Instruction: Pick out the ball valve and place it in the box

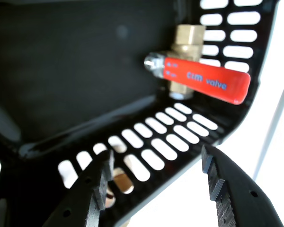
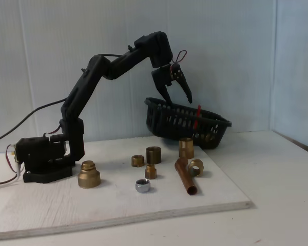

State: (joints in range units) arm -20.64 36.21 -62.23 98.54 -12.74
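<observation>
The arm arches over from its base, its gripper point(image 2: 179, 99) hanging fingers apart and empty above the box point(image 2: 215, 122). The ball valve point(image 1: 199, 75) lies inside the box. Brass fittings point(image 2: 88, 174) and a copper pipe point(image 2: 185, 177) sit on a white board point(image 2: 66, 210) before a pale wall.

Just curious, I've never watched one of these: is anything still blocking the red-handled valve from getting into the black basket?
Nothing visible does. The ball valve already lies inside the black basket, against its slotted wall. The open, empty gripper hangs above the rim.
</observation>
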